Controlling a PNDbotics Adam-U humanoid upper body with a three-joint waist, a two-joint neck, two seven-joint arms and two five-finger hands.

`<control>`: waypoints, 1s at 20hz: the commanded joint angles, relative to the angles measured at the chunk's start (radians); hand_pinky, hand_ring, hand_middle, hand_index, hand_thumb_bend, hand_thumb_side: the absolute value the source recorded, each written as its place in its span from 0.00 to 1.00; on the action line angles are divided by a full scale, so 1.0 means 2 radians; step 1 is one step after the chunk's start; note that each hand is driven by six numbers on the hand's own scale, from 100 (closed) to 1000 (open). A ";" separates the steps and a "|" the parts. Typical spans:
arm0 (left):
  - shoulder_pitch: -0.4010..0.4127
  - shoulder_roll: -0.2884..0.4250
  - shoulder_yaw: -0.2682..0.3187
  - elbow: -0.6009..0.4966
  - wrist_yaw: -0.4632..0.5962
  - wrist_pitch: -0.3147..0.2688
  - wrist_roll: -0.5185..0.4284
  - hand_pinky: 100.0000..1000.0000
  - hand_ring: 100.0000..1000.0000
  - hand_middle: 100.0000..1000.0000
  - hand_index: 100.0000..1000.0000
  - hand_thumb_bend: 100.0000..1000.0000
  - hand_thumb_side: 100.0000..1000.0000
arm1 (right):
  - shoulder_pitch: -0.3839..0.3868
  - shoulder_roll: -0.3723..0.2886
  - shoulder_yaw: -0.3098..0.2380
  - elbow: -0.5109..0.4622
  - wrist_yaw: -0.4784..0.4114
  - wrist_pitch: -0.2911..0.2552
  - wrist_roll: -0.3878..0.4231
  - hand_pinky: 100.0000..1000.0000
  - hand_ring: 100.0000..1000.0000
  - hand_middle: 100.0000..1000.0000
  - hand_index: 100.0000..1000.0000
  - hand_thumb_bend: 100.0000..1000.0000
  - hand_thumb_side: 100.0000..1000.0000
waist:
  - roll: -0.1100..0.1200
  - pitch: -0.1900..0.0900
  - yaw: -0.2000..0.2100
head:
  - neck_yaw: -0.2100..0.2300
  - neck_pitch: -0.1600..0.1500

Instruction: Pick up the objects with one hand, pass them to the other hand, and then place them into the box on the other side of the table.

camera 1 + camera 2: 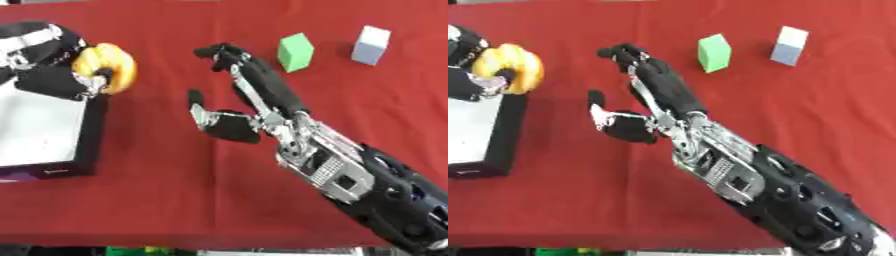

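A: Holding the donut [107,66] over the box's [44,125] right rim, the left hand [48,75] has its fingers curled round it. The box interior lies just left and below.

B: Yep, so the drop looks like a short move leftward. The right hand [254,95] sits mid-table, empty, fingers spread and relaxed.

A: The green block [296,52] is just right of its fingertips, the white block [371,45] farther right. The right hand's clearly nearer both.
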 commanded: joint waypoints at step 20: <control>0.062 0.049 0.041 0.118 -0.021 -0.044 0.060 0.80 0.63 0.50 0.60 0.00 0.01 | -0.003 -0.022 -0.034 -0.058 -0.030 0.009 -0.025 0.76 0.71 0.73 0.84 0.00 0.32 | -0.011 -0.006 -0.006 | 0.055 -0.019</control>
